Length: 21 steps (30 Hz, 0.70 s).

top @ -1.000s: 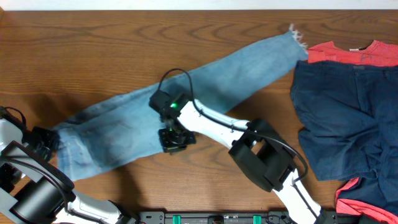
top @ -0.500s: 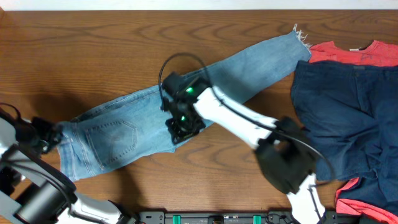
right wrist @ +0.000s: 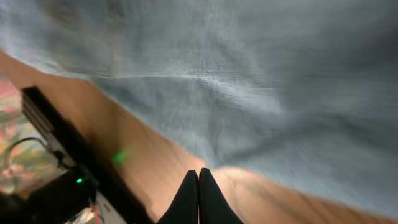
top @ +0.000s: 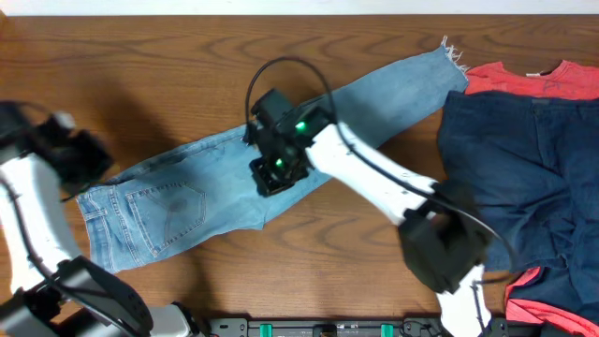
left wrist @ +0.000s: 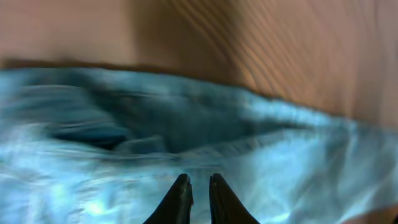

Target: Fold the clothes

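Two arms work over one pair of jeans (top: 197, 183). From overhead, the jeans lie slantwise on the worktop (top: 140, 75), with the waist at lower left and the frayed hem (top: 451, 54) at upper right, just beside the coral T-shirt (top: 515, 80). The dark navy garment (top: 524, 168) is spread over most of that shirt at the right edge. A second ago the waist end was bunched; now it lies flatter and a back pocket (top: 182, 211) shows. The right gripper (top: 276, 176) has moved from the jeans' near edge up onto the middle of the leg. The left gripper (top: 94, 164) has swung from low on the left side up to just beyond the waist corner.

The left wrist view is blurred. The left gripper (left wrist: 199, 190) has its fingers drawn almost together, with only a thin slit between them. Rumpled denim (left wrist: 280, 149) fills the view beyond, with bare worktop (left wrist: 280, 43) above it. Whether any cloth is nipped in the slit I cannot tell.

In the right wrist view, the right gripper (right wrist: 199, 186) is clenched tight, its fingers pressed together and grasping nothing. Its tips point at the strip of worktop (right wrist: 149, 155) just beside the jeans' edge, and denim (right wrist: 249, 74) covers the upper part of the view.
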### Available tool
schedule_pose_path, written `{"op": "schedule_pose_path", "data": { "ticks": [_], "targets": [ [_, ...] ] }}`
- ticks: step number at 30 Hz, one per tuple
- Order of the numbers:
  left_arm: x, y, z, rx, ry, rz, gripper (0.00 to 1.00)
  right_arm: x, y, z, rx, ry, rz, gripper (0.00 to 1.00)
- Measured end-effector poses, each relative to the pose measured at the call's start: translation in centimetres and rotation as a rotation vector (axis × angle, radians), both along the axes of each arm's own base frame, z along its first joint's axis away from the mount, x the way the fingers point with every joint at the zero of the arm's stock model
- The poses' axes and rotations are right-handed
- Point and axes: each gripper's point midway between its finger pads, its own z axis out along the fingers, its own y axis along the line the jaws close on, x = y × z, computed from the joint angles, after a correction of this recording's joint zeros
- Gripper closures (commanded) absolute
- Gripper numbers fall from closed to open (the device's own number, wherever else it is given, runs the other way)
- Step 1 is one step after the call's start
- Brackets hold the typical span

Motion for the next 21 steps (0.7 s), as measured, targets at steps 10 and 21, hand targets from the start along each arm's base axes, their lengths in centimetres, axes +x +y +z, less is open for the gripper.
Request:
{"op": "schedule_pose_path", "data": {
  "ticks": [10,21],
  "targets": [
    [1.4,-3.3,-10.1,0.058,0.123,-0.149,0.87,-4.4,-0.5,-7.1,-0.222,0.21,-0.092,0.99],
    [4.0,2.2,-13.3,0.098,0.097,0.035,0.87,-4.7,-1.3,-7.2,-0.273,0.235,-0.129,0.99]
  ]
}}
